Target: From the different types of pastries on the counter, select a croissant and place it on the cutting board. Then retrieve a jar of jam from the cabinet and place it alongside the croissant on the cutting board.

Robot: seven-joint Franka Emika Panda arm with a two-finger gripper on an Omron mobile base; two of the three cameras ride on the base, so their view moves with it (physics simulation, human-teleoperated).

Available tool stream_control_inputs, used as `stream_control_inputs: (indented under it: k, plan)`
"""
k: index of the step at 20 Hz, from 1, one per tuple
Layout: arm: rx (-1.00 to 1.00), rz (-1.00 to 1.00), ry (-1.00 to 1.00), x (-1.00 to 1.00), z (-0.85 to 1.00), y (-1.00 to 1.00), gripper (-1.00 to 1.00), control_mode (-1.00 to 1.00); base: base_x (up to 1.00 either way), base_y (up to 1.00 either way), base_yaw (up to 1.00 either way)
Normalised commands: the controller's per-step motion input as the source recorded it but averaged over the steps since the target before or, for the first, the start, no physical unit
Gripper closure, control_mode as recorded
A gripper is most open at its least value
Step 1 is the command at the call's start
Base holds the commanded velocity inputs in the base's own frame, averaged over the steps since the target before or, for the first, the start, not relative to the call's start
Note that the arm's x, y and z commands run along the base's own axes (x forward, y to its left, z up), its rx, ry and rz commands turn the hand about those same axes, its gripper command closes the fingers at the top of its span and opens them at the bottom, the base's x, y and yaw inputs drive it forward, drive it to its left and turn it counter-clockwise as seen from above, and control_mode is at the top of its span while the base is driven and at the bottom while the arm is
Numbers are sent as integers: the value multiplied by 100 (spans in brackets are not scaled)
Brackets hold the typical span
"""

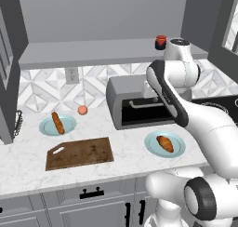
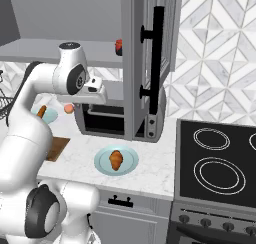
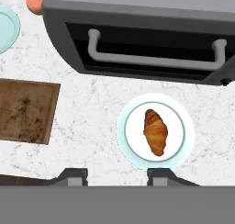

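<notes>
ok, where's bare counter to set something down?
Free: the cutting board top is bare; marble strip between the board and the croissant plate; front edge of the counter left of the board. Crowded: the back, where the baguette plate, orange ball and toaster oven sit close together.

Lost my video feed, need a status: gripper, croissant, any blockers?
Gripper open, empty, above the counter. Croissant on its teal plate, untouched. Cutting board bare. Nothing in the way.
</notes>
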Motion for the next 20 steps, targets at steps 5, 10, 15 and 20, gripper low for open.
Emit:
stream_control_inputs:
  k: [5, 10, 15, 20]
  plan:
    - [0, 0, 0, -22, -23, -4, -100, -100, 0, 0, 0]
    - [0, 0, 0, -47, -50, -13, -100, -100, 0, 0, 0]
    - [0, 0, 0, -38, -39, -35, -100, -100, 0, 0, 0]
    - [0, 0, 0, -2, -32, -51, -100, -100, 0, 0, 0]
